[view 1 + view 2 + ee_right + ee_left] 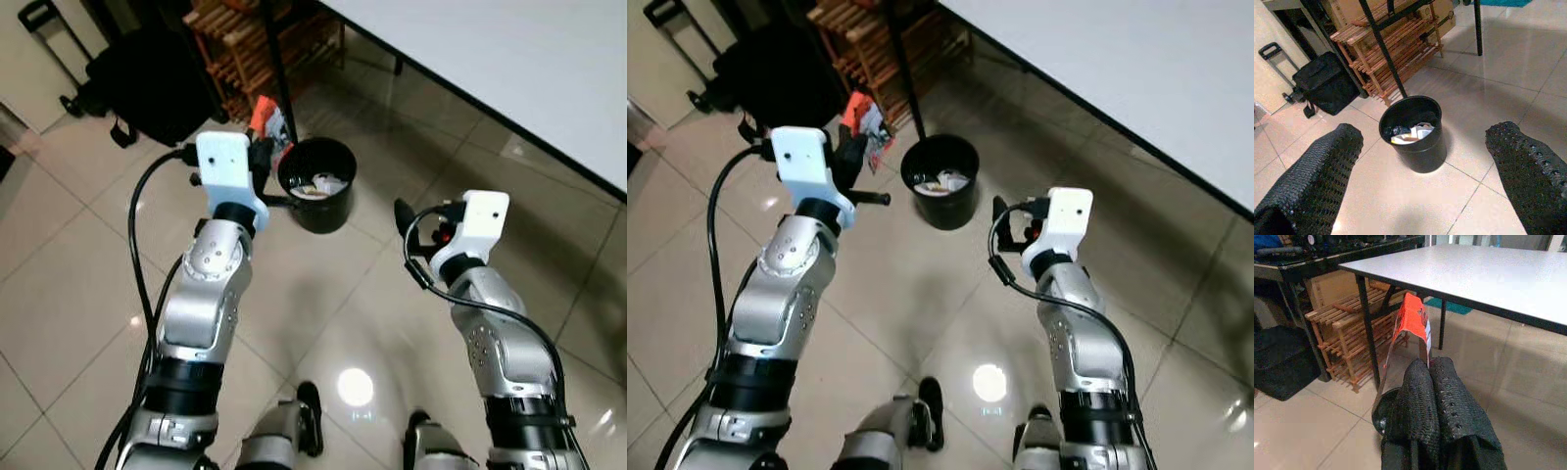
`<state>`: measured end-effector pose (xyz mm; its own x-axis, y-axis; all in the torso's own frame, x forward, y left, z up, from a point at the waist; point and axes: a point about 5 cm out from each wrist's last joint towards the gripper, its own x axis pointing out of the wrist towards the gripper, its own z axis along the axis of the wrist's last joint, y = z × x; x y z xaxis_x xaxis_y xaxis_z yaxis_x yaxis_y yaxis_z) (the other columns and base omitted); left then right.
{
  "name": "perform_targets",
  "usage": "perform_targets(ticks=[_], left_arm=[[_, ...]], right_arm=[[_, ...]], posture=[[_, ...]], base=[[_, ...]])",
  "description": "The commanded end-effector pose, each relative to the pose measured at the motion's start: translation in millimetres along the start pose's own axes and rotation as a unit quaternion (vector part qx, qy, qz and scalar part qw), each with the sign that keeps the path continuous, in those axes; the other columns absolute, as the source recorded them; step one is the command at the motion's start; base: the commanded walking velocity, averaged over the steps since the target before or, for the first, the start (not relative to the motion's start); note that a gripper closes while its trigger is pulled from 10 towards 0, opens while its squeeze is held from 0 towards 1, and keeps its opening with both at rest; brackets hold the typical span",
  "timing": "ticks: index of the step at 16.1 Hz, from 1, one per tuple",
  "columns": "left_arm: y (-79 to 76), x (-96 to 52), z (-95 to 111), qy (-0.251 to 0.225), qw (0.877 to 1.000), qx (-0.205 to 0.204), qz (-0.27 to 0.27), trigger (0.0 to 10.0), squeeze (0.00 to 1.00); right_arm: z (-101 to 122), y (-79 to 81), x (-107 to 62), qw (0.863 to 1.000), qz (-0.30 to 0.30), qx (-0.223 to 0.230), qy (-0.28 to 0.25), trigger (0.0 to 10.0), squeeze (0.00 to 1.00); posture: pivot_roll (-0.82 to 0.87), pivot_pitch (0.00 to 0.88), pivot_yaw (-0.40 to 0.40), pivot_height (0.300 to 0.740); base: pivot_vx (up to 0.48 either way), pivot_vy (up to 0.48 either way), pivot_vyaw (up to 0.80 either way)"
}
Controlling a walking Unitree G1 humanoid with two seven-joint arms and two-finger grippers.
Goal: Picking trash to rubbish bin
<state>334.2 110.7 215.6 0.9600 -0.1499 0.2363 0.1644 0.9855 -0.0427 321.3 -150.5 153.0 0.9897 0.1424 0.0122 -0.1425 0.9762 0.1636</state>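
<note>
Crinkly orange wrapper (1411, 325), a long flat packet, stands upright, pinched in the left gripper (1432, 382) beside the round black bin (1417, 131); right gripper (1425, 183) spread wide.

— What am I carrying? 
— An orange-and-silver wrapper (1411, 328), flattened, pinched upright in my left gripper (1432, 382), just beside the bin's rim.
— And the bin? 
— A round black bin (1418, 133), upright on the tiles, with paper scraps already inside.
</note>
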Motion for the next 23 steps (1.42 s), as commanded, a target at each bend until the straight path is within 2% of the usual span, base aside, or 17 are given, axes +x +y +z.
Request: perform_targets(ticks=[1,10,12,14,17,20,23], left_arm=[[5.7,-2.9,-7.8,0.013,1.000,0.006,0.014,10.0,0.00],[7.8,-1.5,-7.0,0.013,1.000,0.016,0.015,10.0,0.00],[4.1,-2.1,-6.4,0.003,1.000,0.026,0.002,10.0,0.00],[-1.4,-5.1,-8.4,0.002,1.000,0.014,-0.014,10.0,0.00],[-1.7,-6.7,-12.4,0.009,1.000,0.006,-0.019,10.0,0.00],[1.7,-12.9,-28.8,0.034,0.999,0.023,-0.022,10.0,0.00],[6.9,-23.7,-55.6,0.073,0.996,0.038,-0.023,10.0,0.00]], right_arm=[[-1.5,1.9,-2.1,1.000,0.006,0.008,0.005,10.0,0.00],[-3.1,6.2,-1.3,1.000,0.014,0.005,0.012,10.0,0.00],[-4.1,6.3,-1.8,1.000,0.014,0.005,0.013,10.0,0.00],[-4.3,7.4,-2.0,1.000,0.016,0.008,0.013,10.0,0.00],[-8.7,10.5,-3.8,0.999,0.025,0.009,0.020,10.0,0.00],[-19.9,12.3,-8.0,0.999,0.030,0.008,0.037,10.0,0.00],[-39.2,7.9,-13.4,0.997,0.024,0.006,0.067,10.0,0.00]], posture=[[0.01,0.312,0.147,0.740],[0.02,0.333,0.151,0.740],[0.02,0.334,0.152,0.740],[0.02,0.335,0.155,0.740],[0.02,0.330,0.161,0.740],[0.01,0.323,0.163,0.740],[0.01,0.315,0.159,0.740]], base=[[0.480,0.000,0.00],[0.367,0.000,0.00],[0.000,0.000,0.00],[0.000,0.000,0.00],[0.000,0.000,0.00],[0.000,0.000,0.00],[0.000,0.000,0.00]])
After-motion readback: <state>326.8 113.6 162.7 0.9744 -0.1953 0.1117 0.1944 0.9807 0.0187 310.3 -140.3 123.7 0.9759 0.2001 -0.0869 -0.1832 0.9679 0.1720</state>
